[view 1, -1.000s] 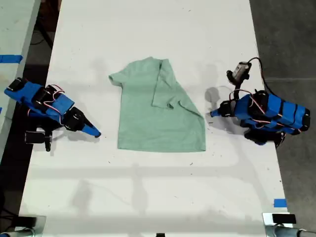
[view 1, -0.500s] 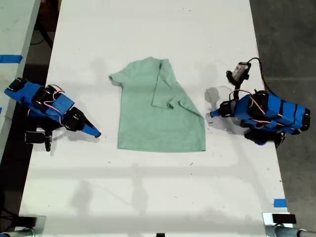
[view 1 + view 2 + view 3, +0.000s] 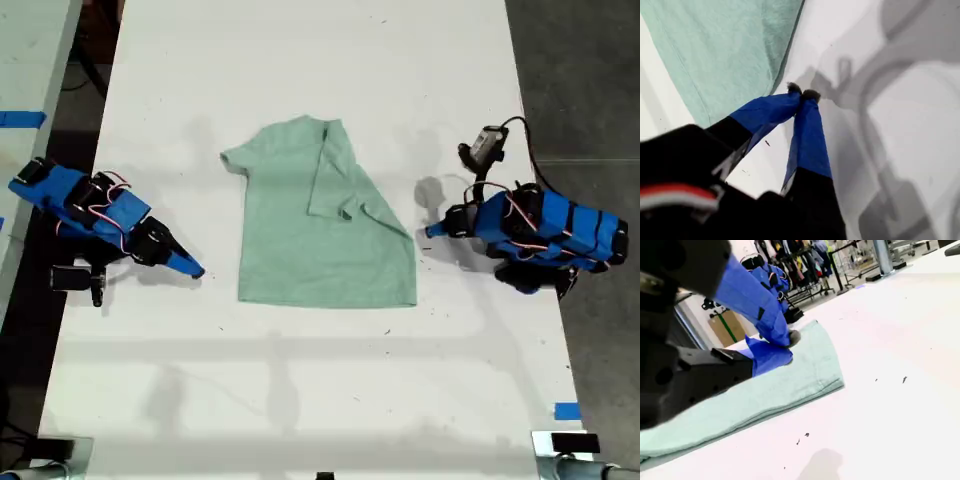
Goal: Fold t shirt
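Plainly, the t shirt [image 3: 320, 225] is lying flat near the middle of the white surface [image 3: 300, 400]. One side is already turned in over its body, and the sleeve toward the exterior view's left is sticking out unfolded.

My first claw [image 3: 802, 95] is sitting with its tips pressed together on nothing, just beside the cloth's edge toward the exterior view's right. My second claw [image 3: 789, 346] is resting apart from the opposite edge. Its jaws are looking drawn together and empty too.

The main risk I am weighing is pinching only the top layer near the folded side, which would peel the fold open. A closed claw sliding in could also shove the thin cloth and bunch it. On the far side, dragging the sleeve without lifting it could skew the whole shirt, leaving a crooked fold.
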Action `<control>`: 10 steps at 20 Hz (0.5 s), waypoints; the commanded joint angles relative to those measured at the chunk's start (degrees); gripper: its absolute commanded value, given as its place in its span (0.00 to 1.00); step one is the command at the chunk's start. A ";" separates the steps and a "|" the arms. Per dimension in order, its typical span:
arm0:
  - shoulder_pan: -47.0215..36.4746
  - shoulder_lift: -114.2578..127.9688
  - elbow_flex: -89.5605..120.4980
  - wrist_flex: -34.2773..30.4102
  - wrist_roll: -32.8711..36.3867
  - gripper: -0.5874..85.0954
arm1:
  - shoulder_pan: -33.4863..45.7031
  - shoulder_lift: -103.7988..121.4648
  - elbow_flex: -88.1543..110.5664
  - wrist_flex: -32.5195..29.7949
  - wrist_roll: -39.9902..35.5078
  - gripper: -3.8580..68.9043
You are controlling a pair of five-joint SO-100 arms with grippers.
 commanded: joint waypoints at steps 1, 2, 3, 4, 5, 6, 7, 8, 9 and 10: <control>0.00 0.00 2.20 0.00 0.26 0.01 | -0.79 0.35 2.72 -1.14 0.18 0.07; 0.00 0.00 2.20 0.00 0.26 0.01 | -0.97 0.35 2.72 -1.14 0.35 0.07; 0.00 0.00 2.20 0.00 0.26 0.01 | -0.97 0.35 2.72 -1.14 0.35 0.07; 0.00 0.00 2.20 0.00 0.26 0.01 | -0.97 0.35 2.72 -1.14 0.44 0.07; 0.00 0.00 2.20 0.00 0.26 0.01 | -0.97 0.35 2.72 -1.14 0.44 0.07; 0.00 0.00 2.20 0.00 0.26 0.01 | -0.70 0.35 2.72 -1.14 0.44 0.07; 0.00 0.00 2.20 0.00 0.26 0.01 | -0.62 0.35 2.72 -1.14 0.44 0.07; 0.00 0.00 2.20 0.00 0.26 0.01 | -0.70 0.35 2.72 -1.14 0.53 0.07; 0.00 0.00 2.20 0.00 0.26 0.01 | -0.79 0.35 2.72 -1.14 0.53 0.07; 0.00 0.00 2.20 0.00 0.26 0.01 | -0.79 0.35 2.72 -1.14 0.53 0.07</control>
